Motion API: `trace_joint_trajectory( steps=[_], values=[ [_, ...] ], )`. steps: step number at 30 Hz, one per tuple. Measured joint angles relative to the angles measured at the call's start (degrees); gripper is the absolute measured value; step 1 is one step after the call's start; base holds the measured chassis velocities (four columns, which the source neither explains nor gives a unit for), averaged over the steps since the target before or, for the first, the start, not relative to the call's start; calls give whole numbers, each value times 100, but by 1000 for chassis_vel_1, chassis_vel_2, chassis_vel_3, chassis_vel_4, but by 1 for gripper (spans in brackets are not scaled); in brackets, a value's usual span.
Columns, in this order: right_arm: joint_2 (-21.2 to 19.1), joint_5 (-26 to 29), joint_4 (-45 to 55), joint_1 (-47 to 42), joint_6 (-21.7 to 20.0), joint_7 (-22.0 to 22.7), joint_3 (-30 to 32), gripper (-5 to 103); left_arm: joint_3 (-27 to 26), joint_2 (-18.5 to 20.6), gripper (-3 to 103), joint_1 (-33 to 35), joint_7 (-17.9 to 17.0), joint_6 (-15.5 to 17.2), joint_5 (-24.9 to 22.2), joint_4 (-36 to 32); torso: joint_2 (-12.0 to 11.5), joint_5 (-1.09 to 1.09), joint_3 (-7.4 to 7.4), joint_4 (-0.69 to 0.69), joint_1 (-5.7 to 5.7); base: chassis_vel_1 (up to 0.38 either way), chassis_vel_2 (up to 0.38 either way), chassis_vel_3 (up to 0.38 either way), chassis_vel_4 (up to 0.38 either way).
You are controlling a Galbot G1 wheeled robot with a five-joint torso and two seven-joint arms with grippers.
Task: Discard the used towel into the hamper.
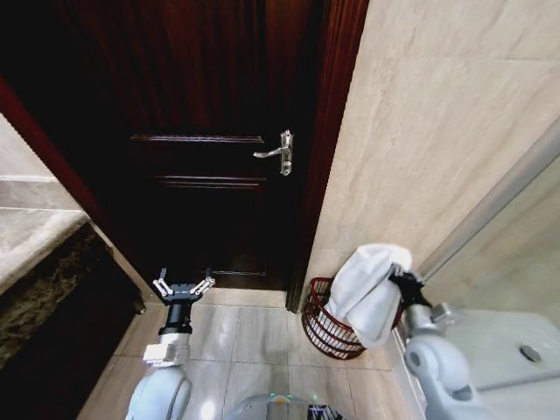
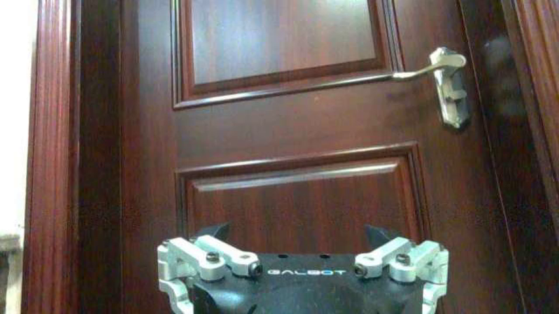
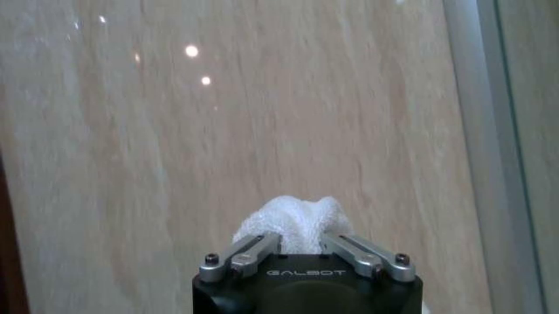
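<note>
Right gripper [image 1: 395,278], jaws clamped on the crumpled white towel [image 1: 369,293], dangles it over the dark reddish-brown open-weave hamper [image 1: 325,331] for dropping; left gripper [image 1: 184,287] idles with jaws spread near the door.

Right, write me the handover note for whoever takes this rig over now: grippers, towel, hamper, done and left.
Right gripper: shut on the white towel, held up above the hamper; the cloth hangs down over the basket's near side.
Left gripper: open, empty, parked low in front of the dark wooden door.
Hamper: on the tiled floor, in the corner between the door frame and the beige wall.
Done: towel picked up and brought over the hamper.
Left: release the towel so it drops inside; it is not yet in the basket.
</note>
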Motion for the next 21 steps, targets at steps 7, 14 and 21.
trace_joint_trajectory(
  steps=[7, 14, 21],
  values=[
    [-103, -50, -355, 479, -34, 2, -345, 5, -77, -4, 100, 21, 0, -31, -5, 6, -173, 0, -102, 0, -72, 0, 0, 0, 0],
    [-27, -119, -981, 759, 159, -205, -486, 5, -170, 5, 100, 19, 0, -41, -41, 1, -325, 1, -189, 0, -136, 0, 0, 0, 0],
    [155, -119, -1220, 503, 228, -299, -488, 5, -132, -1, 100, -47, 0, -39, -54, 90, -520, 1, -306, 0, -215, 0, 0, 0, 0]
  ],
)
